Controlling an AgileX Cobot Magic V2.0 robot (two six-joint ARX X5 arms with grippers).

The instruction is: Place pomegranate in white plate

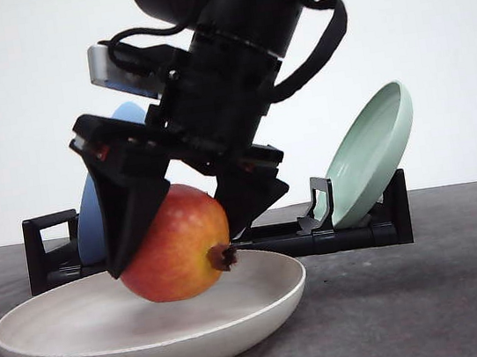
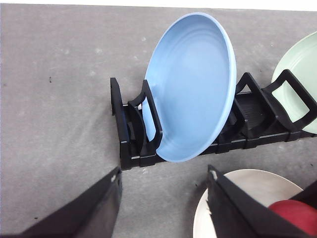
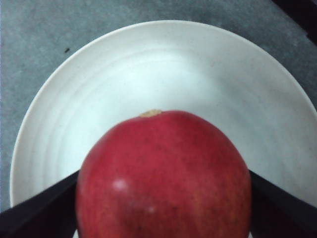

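My right gripper is shut on the pomegranate, a red fruit fading to yellow-orange, with its dark crown stub pointing right. The fruit hangs very low over the middle of the white plate; whether it touches the plate I cannot tell. In the right wrist view the pomegranate sits between the two black fingers of the right gripper, with the white plate spread beneath it. My left gripper is open over bare table, beside the white plate and the pomegranate.
Behind the white plate stands a black dish rack. It holds a blue plate on edge and a pale green plate leaning at the right. The grey table stretches to the right of the plate.
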